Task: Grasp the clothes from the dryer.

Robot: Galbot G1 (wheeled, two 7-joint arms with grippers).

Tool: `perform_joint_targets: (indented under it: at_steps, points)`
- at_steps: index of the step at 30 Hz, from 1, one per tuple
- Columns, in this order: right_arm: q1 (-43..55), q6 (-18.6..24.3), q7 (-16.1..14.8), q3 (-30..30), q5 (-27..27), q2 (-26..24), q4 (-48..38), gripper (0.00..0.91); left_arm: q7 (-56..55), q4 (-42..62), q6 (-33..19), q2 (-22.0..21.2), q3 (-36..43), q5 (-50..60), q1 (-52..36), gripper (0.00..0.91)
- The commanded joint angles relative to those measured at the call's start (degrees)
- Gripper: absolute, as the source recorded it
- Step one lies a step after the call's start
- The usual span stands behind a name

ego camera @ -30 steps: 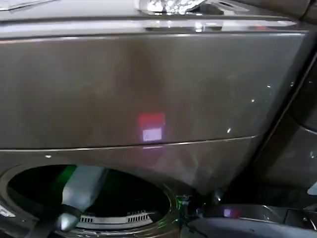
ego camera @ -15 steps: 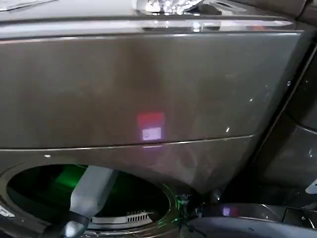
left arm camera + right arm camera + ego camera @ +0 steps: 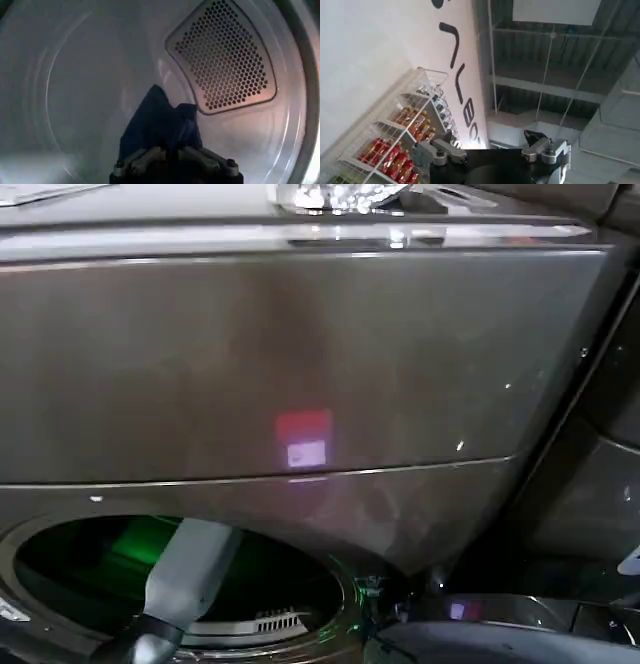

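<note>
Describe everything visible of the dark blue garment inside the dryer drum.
The dark navy-blue garment is soft, crumpled fabric, bunched into a peak that rises from the left gripper, whose jaws are shut on its lower edge. It stands in front of the pale, smooth metal drum wall of the dryer, beside the perforated vent panel. Its folds look limp and matte. Where it meets the drum floor is hidden behind the gripper.

Grey left arm (image 3: pixel 190 569), blk wrist, bolted jaws
</note>
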Motion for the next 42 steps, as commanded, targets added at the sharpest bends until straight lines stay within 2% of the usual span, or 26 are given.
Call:
perform_joint_targets:
  at_steps: [1, 3, 11, 22, 42]
  points:
    - [0.02, -0.33, -0.36, 0.06, -0.07, 0.40, 0.34, 0.907, -0.35, -0.84, -0.06, -0.02, -0.08, 0.08, 0.52, 0.000]
    - [-0.05, -0.12, 0.60, -0.07, 0.80, 0.53, 0.35, 0.907, -0.36, -1.08, -0.05, 0.05, -0.10, 0.06, 0.63, 0.000]
    - [-0.89, 0.03, -0.08, 1.19, 0.85, 1.31, -0.04, 0.907, -1.03, -2.91, 0.07, 0.21, -0.20, -0.01, 1.24, 0.000]
    - [-1.97, 0.06, -0.02, 2.59, 1.39, 1.74, 0.00, 0.907, -2.18, -8.55, -0.11, 0.70, -1.23, 0.61, 7.49, 0.000]
    - [-2.34, -0.81, -0.34, 3.71, 1.15, 1.14, 0.58, 0.907, -2.22, -7.95, 0.19, 0.11, -0.81, 0.37, 5.85, 0.000]
